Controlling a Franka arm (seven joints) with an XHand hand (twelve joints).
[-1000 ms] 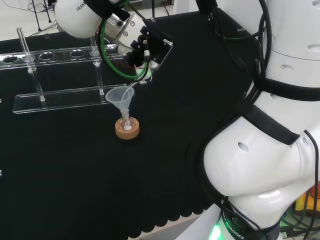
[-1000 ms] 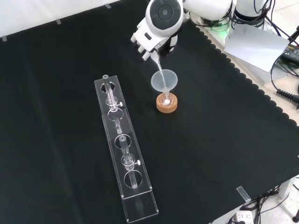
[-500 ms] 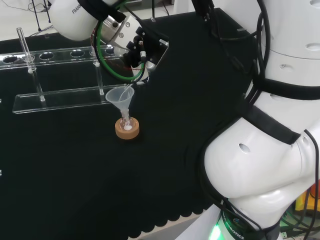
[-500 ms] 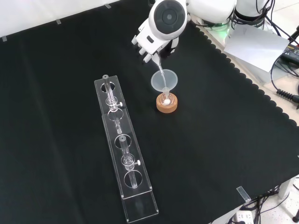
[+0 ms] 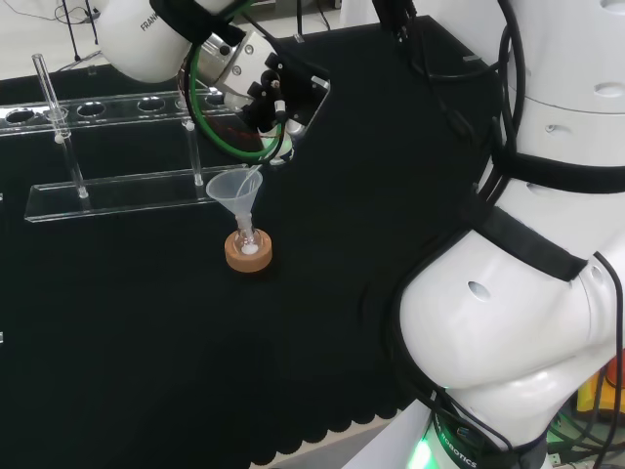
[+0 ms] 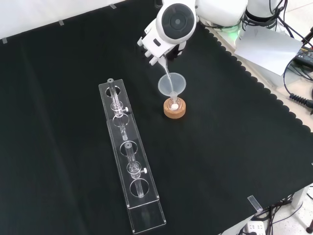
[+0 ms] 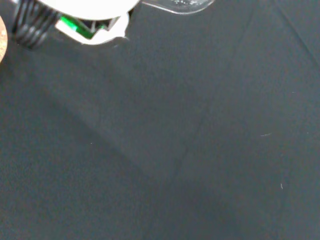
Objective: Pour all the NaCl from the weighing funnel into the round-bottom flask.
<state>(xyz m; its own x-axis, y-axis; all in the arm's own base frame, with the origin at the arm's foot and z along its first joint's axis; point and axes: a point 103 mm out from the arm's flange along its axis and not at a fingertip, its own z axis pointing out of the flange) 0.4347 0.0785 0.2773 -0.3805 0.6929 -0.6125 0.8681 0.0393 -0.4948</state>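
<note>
The hand [image 5: 278, 98] tips the weighing funnel [image 5: 256, 174] into a funnel [image 5: 232, 190].

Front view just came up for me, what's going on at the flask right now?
The hand holds a clear weighing funnel tilted down, its spout reaching into the wide plastic funnel seated in the neck of the small round-bottom flask. The flask sits on a cork ring on the black cloth, and white powder already lies in its bottom. The long clear rack stands apart, to the left in the front view, untouched.
</note>
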